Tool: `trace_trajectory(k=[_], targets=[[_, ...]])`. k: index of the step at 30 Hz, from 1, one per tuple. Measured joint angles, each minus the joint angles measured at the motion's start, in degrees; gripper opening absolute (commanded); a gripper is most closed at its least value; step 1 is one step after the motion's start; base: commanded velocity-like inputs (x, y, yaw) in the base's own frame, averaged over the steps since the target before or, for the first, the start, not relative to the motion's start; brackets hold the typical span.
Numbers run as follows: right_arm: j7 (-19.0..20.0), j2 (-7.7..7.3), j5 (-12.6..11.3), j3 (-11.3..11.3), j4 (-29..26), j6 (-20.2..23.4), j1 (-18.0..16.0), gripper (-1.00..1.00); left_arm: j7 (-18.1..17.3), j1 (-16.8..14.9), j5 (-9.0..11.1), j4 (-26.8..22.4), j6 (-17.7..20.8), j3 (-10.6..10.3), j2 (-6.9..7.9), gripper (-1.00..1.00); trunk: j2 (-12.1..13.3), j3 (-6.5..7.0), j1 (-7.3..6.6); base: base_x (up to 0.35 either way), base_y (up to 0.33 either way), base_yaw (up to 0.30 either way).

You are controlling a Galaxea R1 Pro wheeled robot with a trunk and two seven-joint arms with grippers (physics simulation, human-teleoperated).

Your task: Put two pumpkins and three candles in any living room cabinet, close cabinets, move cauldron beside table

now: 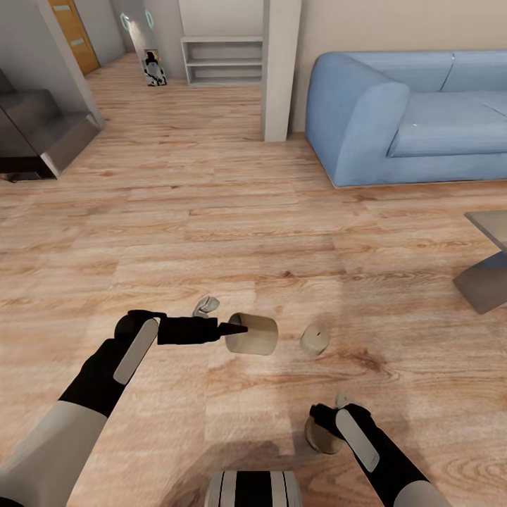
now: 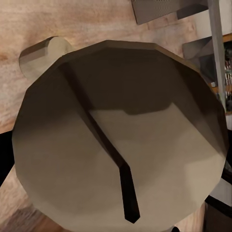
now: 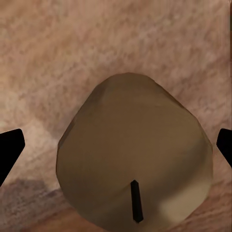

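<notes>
3 tan candles sit on the wooden floor (image 1: 211,232). The left pincer (image 1: 236,328) is clenched on 1 candle (image 1: 252,334), tipped on its side. A 2nd candle (image 1: 315,339) lies free just beside it. The right pincer (image 1: 331,415), fingers spread and released, straddles the 3rd candle (image 3: 135,154). A blue sofa (image 1: 408,113) stands well apart, and the coffee table (image 1: 489,260) near the right edge.

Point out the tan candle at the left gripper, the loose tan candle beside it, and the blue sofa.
tan candle at the left gripper (image 1: 252,334), head view, its side.
loose tan candle (image 1: 315,339), head view, its wick end.
blue sofa (image 1: 422,127), head view, seat cushion.
</notes>
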Motion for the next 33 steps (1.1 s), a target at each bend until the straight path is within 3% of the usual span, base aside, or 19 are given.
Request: trace_trajectory(k=[9, 17, 21, 33], targets=[[0.0, 0.01, 0.0, 0.1, 0.0, -0.8, 0.0, 1.00, -3.9, 0.0, 0.0, -0.5, 0.0, 0.0, 0.01, -1.00, -0.1, -0.89, 0.10, 0.000, 0.000, 0.000], [0.0, -0.01, 0.0, 0.1, 0.0, -0.8, 0.0, 1.00, -4.7, 0.0, -0.1, -0.6, -0.1, 0.0, 0.02, -1.00, -0.1, -0.89, 0.10, 0.000, 0.000, 0.000], [0.0, -0.02, 0.0, 0.1, 0.1, -0.8, 0.0, 1.00, -4.8, 0.0, -0.2, -0.6, -0.1, 0.0, 0.01, -1.00, -0.1, -1.77, 0.21, 0.000, 0.000, 0.000], [0.0, 0.05, 0.0, 0.1, 1.8, -0.7, -0.2, 1.00, -6.4, 0.0, -0.1, -0.5, -0.1, 0.0, 0.08, -1.00, -0.1, -1.77, 0.21, 0.000, 0.000, 0.000]])
